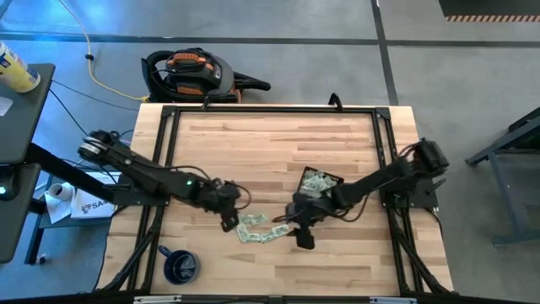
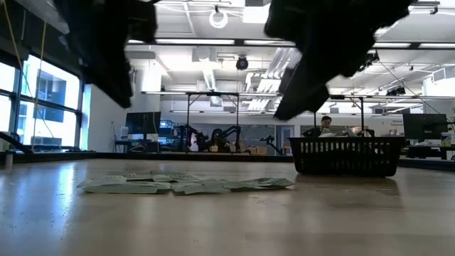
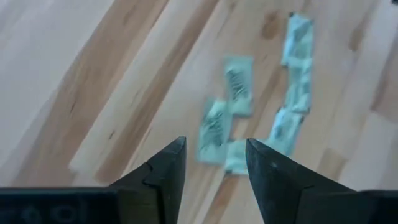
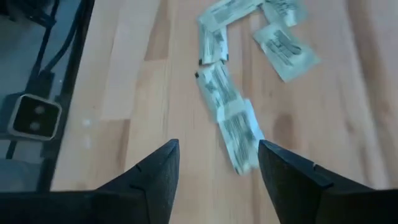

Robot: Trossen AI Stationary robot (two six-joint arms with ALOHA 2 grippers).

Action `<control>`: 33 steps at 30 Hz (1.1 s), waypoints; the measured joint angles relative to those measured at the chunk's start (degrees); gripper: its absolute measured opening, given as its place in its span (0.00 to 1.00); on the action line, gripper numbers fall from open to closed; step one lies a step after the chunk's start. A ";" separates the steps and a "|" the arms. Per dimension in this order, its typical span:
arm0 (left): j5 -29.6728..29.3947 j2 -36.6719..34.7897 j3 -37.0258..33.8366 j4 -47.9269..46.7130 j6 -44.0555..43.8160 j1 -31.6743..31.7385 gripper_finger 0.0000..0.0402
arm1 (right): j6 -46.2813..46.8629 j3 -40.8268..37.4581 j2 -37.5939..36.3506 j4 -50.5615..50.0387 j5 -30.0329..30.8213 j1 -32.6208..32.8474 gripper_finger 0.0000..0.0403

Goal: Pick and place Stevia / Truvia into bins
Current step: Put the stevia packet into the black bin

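Observation:
Several pale green and white Stevia sachets (image 1: 256, 229) lie flat on the wooden table in a loose chain, also seen low in the low view as sachets (image 2: 186, 185). The black tray (image 1: 331, 179) stands just to their far right, with a few sachets (image 1: 315, 183) inside. My left gripper (image 1: 229, 218) hovers open at the left end of the chain; the left wrist view shows sachets (image 3: 238, 87) ahead of my left gripper (image 3: 216, 149). My right gripper (image 1: 301, 235) hovers open at the chain's right end, and in the right wrist view my right gripper (image 4: 217, 152) has sachets (image 4: 219, 87) ahead of it.
A dark blue mug (image 1: 180, 266) stands near the table's front left corner. Black frame rails (image 1: 384, 135) run along the table's edges. An orange and black tool (image 1: 198, 74) lies on the floor beyond the far edge. Bare wood (image 1: 253, 139) spreads across the far half.

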 joint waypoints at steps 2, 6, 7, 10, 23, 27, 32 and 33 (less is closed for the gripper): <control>-1.35 -1.77 -1.53 -1.92 -2.22 -1.32 0.49 | -1.13 0.00 2.98 3.69 -0.52 -0.03 0.51; -3.63 -2.88 -2.55 -4.19 -3.09 -3.01 0.49 | -5.43 0.00 7.76 8.67 0.25 0.98 0.49; -4.08 -2.89 -2.56 -4.48 -2.82 -3.25 0.49 | -6.94 0.07 8.64 8.89 1.84 1.40 0.48; -4.71 -2.87 -2.57 -5.51 -0.96 -3.20 0.49 | -10.48 0.07 10.78 8.33 8.76 2.39 0.46; -5.26 -2.83 -2.57 -5.74 3.13 -3.16 0.48 | -1.23 3.80 13.42 -1.14 9.09 0.10 0.23; -5.53 -2.83 -2.58 -5.74 3.13 -3.15 0.48 | -4.01 9.62 13.52 -9.80 11.69 0.11 0.04; -6.19 -2.83 -2.57 -4.89 2.88 -3.14 0.48 | -1.97 19.34 9.35 -22.13 19.43 -0.50 0.05; -6.43 -2.81 -2.56 -4.63 2.90 -3.14 0.48 | -1.45 21.02 8.01 -26.16 21.09 -0.75 0.05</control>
